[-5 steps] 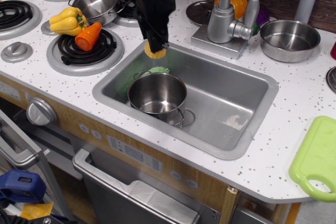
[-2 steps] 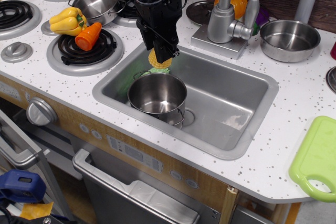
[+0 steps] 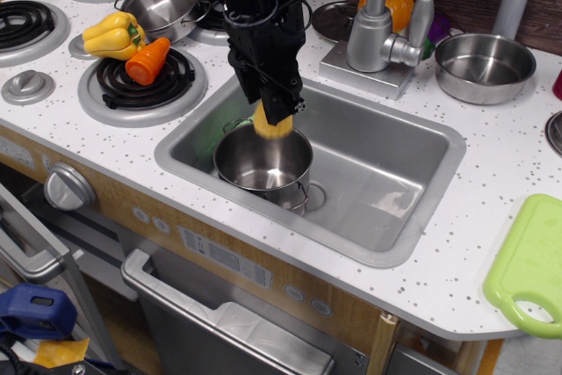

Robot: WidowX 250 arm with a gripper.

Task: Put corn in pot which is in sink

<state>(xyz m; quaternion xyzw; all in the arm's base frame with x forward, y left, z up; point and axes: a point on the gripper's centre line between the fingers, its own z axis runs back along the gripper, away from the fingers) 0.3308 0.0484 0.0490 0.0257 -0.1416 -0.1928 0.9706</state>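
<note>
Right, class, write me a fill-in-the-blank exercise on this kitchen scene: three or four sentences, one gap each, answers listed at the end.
1. The gripper holds the corn right over the ____ rim of the pot.
2. The pot stands inside the ____.
3. The orange carrot lies on a stove burner beside the yellow ____.
4. The green cutting board lies on the countertop at the ____ edge of the picture.

Missing words: back; sink; pepper; right

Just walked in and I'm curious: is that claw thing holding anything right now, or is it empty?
Gripper: closed on the corn, holding it at the back rim of the pot in the sink.
</note>
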